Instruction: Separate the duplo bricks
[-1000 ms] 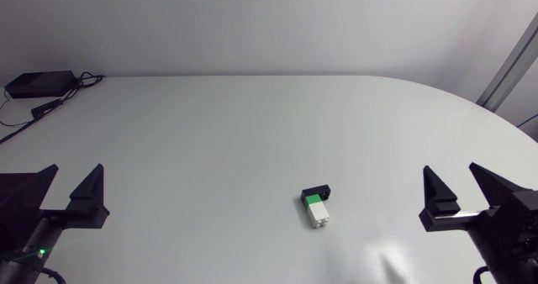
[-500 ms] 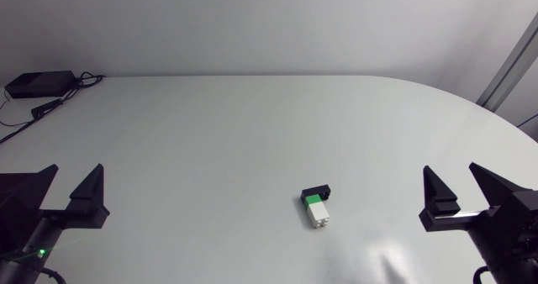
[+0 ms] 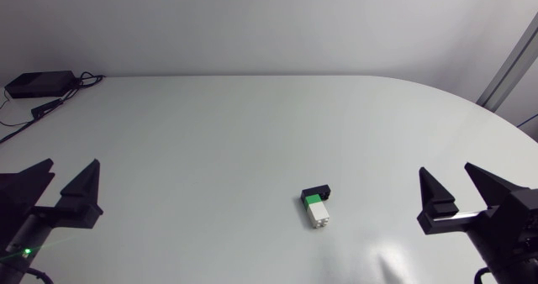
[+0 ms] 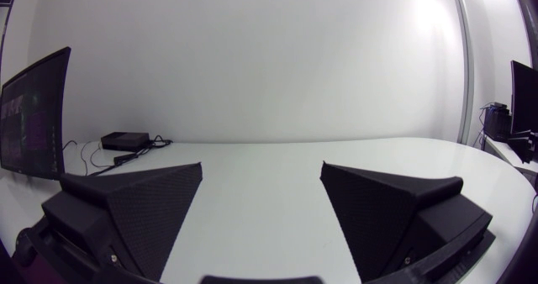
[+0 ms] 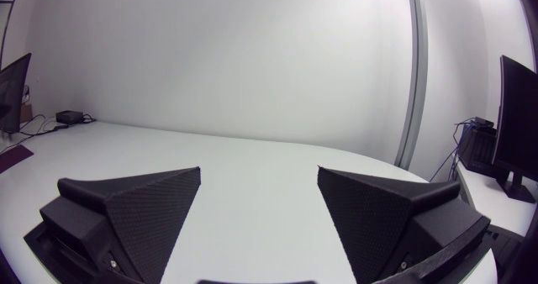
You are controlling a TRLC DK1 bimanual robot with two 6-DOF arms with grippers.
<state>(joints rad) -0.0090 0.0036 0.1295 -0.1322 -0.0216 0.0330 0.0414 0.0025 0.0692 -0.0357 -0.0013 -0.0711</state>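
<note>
White table (image 3: 252, 124), rounded at its far right end. Two arms, one at each near corner.

Brick stack (image 3: 316, 207): lies on its side on the table, right of centre, toward the near edge. Three colours joined in a row: black brick (image 3: 317, 190) at the far end, green (image 3: 313, 199) in the middle, white (image 3: 319, 216) nearest. All three still attached. Nothing touches the stack.

Left gripper (image 3: 71, 162): raised above the table at the near left corner, well apart from the stack. Fingers spread wide, nothing between them. Its own camera shows the same (image 4: 261, 166): bare tabletop in the gap.

Right gripper (image 3: 446, 169): near right corner, closer to the stack than the left one but apart from it. Fingers also spread wide and holding nothing, with bare table between the wedges in its wrist view (image 5: 259, 171).

Stack does not show in either wrist view.

Far left corner of the table: small black box (image 3: 39, 83) with cables (image 3: 84, 81) trailing beside it, far from bricks and both grippers. Also seen from the left wrist (image 4: 126, 139).
</note>
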